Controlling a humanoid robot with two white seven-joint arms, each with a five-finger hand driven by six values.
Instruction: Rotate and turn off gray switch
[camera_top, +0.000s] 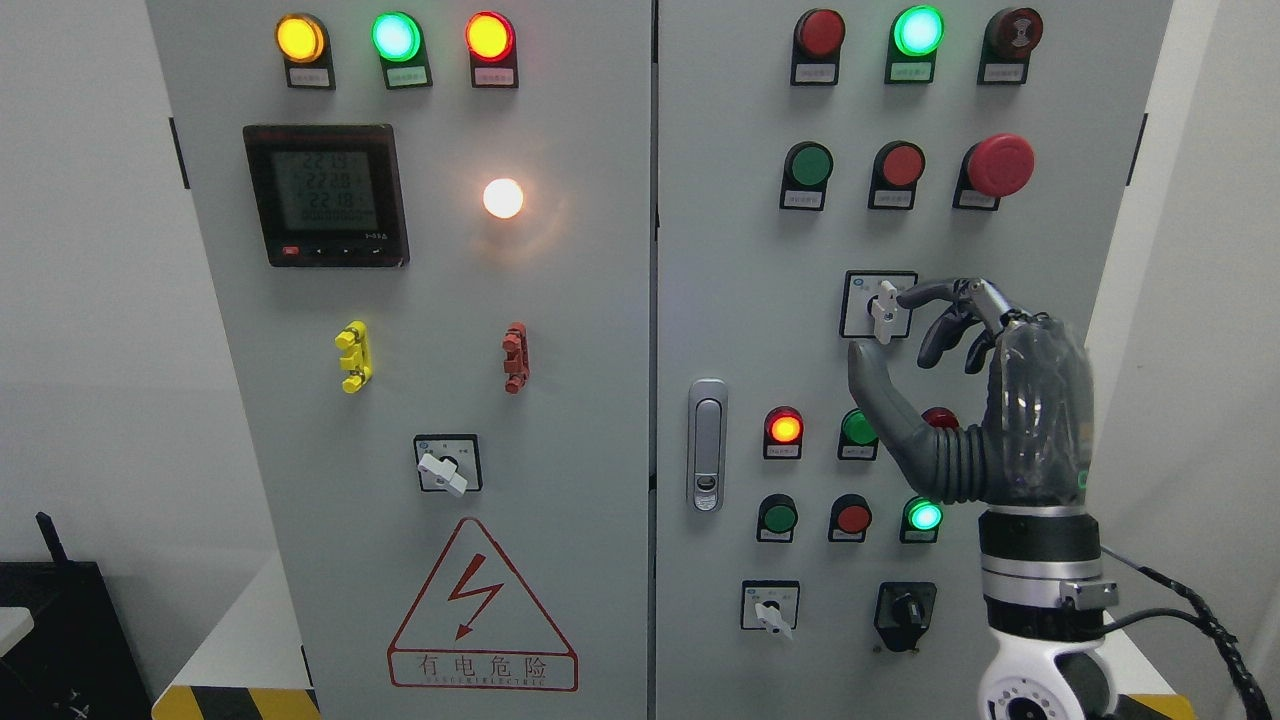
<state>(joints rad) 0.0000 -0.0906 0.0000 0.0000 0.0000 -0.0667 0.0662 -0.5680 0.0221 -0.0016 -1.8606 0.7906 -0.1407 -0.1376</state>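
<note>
contact looks made or nearly made at the gray switch (884, 310), a rotary knob with a pale handle on a square plate in the right-centre of the frame, on the right door of the cabinet (740, 300). right hand (905, 330) rises from the lower right, its index fingertip lying against the upper right of the handle and its thumb reaching up just below it, so the fingers are pinching in around the handle; whether they truly clamp it i cannot tell. handle stands near upright. i cannot read which position means off, so this fits either a grip about to turn the knob or one that follows a turn. any turn would call for a firm pinch on both sides of the handle and a wrist roll about the knob's axis, without sliding off. left hand is out of view. readable writing: the meter (326, 195) at upper left shows digits like 2219, 2228, 2218, and the warning triangle (483, 610) at the bottom carries 有电危险. small labels under the lamps are too small to read.
</note>
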